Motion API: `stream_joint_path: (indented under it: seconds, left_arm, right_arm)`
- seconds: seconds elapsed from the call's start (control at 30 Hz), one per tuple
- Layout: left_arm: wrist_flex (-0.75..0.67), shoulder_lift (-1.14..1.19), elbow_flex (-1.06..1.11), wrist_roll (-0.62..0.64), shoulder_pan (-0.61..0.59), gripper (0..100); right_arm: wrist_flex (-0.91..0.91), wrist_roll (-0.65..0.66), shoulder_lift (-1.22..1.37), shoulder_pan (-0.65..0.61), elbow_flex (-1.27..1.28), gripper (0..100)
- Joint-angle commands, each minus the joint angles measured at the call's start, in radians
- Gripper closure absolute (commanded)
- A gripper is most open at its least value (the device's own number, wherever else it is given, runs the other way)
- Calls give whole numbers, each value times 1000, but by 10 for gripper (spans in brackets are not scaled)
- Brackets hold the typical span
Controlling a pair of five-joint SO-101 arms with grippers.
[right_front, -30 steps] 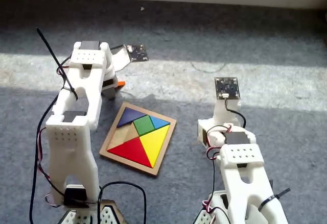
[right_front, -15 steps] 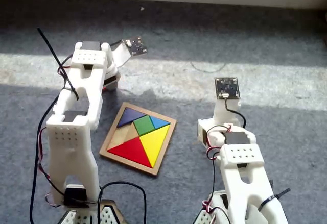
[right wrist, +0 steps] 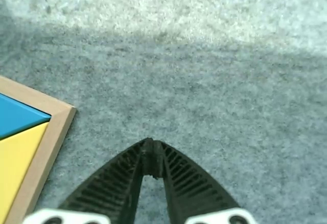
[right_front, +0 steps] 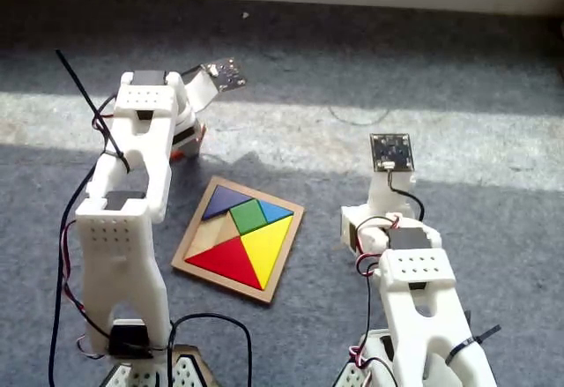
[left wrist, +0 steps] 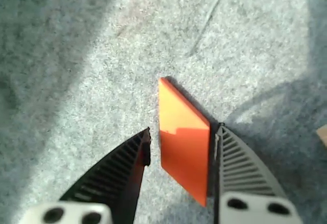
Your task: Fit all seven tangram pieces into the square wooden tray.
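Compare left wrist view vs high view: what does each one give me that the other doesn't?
Left wrist view: the orange piece up close, its flat face and slanted edges plain, right at the left gripper.
High view: the wooden tray with coloured pieces in it and one bare wood patch, plus the left arm and the right arm on either side of it.
Both: the grey carpet, part sunlit, part in shadow. A sliver of orange by the left arm's wrist in the high view is probably the same piece.
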Motion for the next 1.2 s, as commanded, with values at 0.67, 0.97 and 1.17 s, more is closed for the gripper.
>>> stream_joint_path:
  seconds: [0.67,0.97,1.17]
  left_arm:
    - [215,-76,-50,226,-13,755]
    - [160,189,-280,302,-44,754]
    - [267,314,-478,302,-53,777]
  right_arm:
    - [-16,64,1,12,-8,989]
    - [-16,69,-1,10,-8,989]
    - [-16,71,-1,10,-8,989]
